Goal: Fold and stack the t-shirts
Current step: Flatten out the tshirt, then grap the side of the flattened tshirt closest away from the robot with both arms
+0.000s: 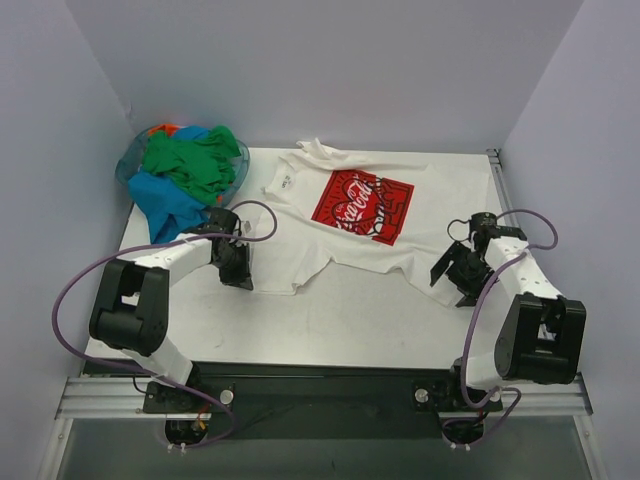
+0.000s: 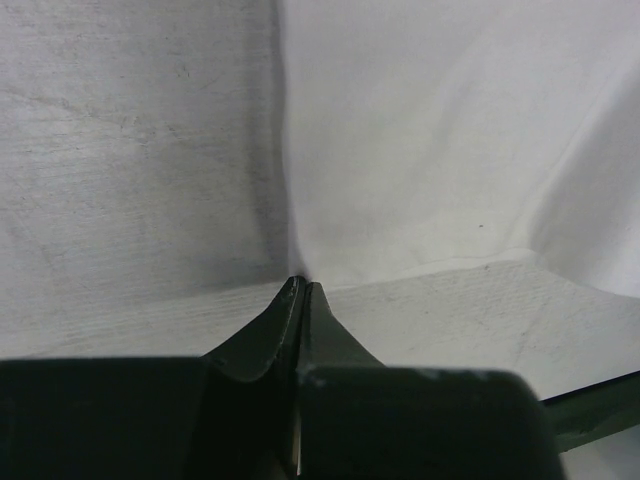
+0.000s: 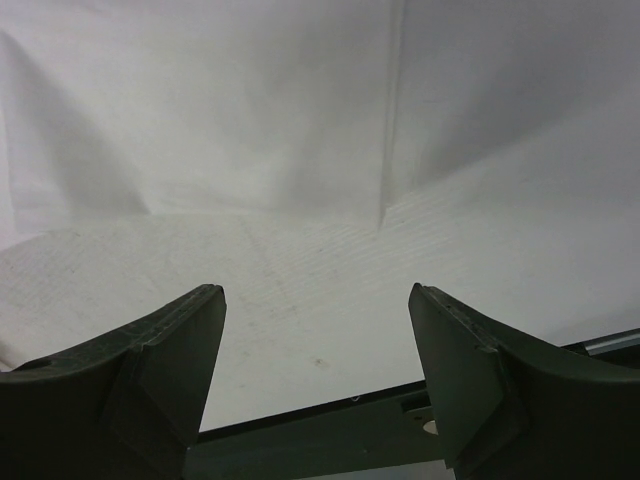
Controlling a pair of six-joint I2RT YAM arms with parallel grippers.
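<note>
Table [image 1: 330, 320] walled on three sides, left jaws pinching white t-shirt [image 1: 345, 222] edge, right jaws wide, empty

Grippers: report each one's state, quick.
Left gripper: shut, tips at the white t-shirt edge; whether cloth is pinched cannot be told.
Right gripper: open, holding nothing.

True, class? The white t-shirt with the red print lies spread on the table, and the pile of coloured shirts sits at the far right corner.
No. The top external view shows the pile of coloured shirts at the far left corner; the white t-shirt does lie spread.
</note>
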